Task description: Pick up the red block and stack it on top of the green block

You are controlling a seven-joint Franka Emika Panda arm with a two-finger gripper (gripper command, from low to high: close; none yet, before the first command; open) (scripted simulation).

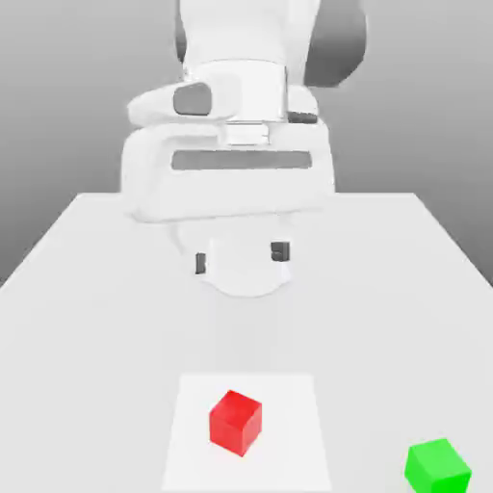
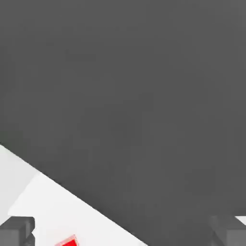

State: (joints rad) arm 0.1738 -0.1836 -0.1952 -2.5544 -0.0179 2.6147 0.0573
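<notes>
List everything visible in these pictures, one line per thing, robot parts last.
red block: one, bright red, on the lighter square patch near the front of the table.
green block: one, bright green, on the table toward the exterior view's right of the red block, apart from it.
square patch: one, lighter white, under the red block.
table: one, pale grey-white, carrying both blocks.
arm: one, white, at the far side of the table.
hand: one, open, dark fingertips, raised behind the red block.
</notes>
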